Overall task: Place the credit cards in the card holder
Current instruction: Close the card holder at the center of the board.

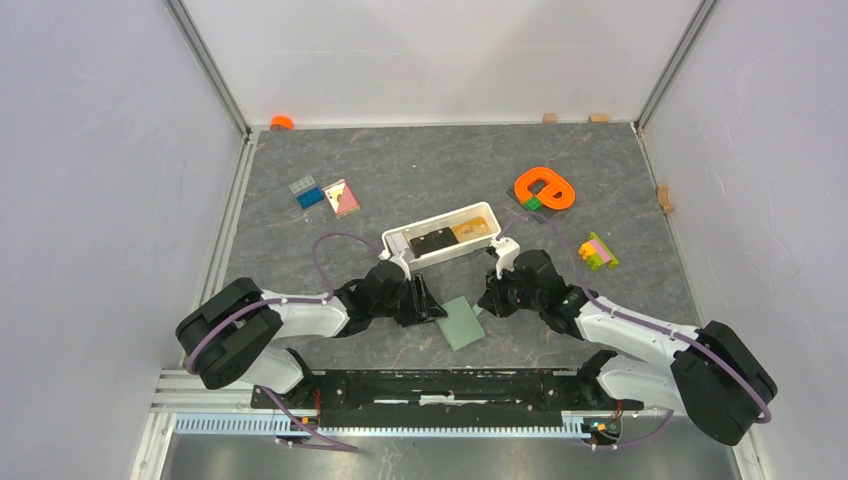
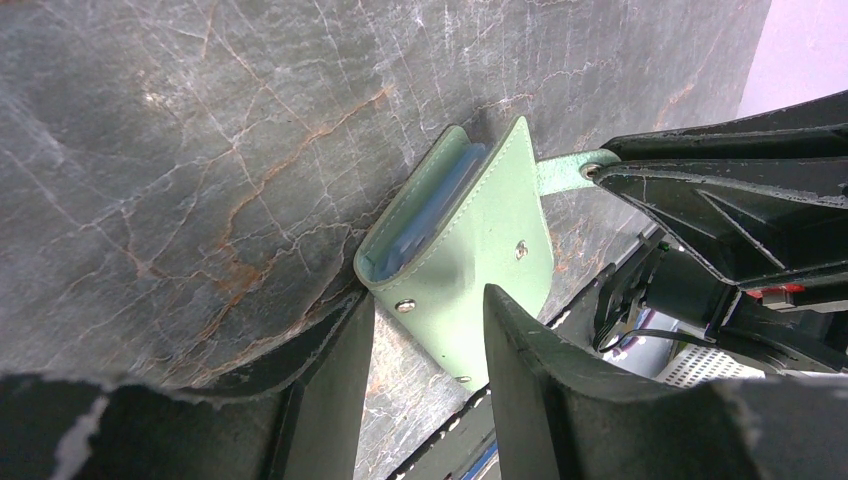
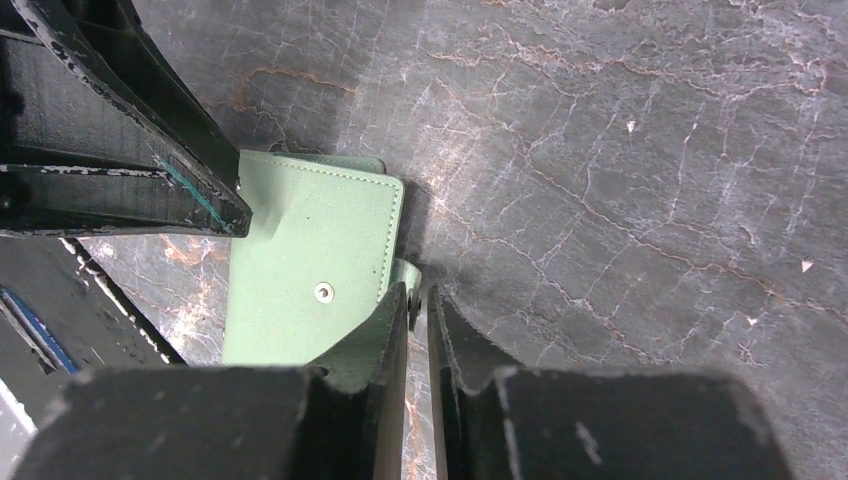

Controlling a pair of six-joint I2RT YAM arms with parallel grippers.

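The sage-green card holder (image 1: pixel 461 322) lies on the dark stone table between my two grippers. In the left wrist view it gapes slightly, showing its pale blue inside (image 2: pixel 440 205). My left gripper (image 1: pixel 432 300) is open, its fingers either side of the holder's near corner (image 2: pixel 428 296). My right gripper (image 1: pixel 487 297) is shut on the holder's snap strap (image 3: pixel 412 290), which stretches out from the holder's edge (image 2: pixel 565 170). A black credit card (image 1: pixel 432 241) and a tan one (image 1: pixel 470 231) lie in the white tray (image 1: pixel 490 210) behind the grippers.
An orange looped part (image 1: pixel 545 188) and a stack of toy bricks (image 1: pixel 598 251) sit at the right. Blue and green bricks (image 1: pixel 306 191) and a pink-yellow card (image 1: pixel 342 197) lie at the back left. White walls enclose three sides of the table.
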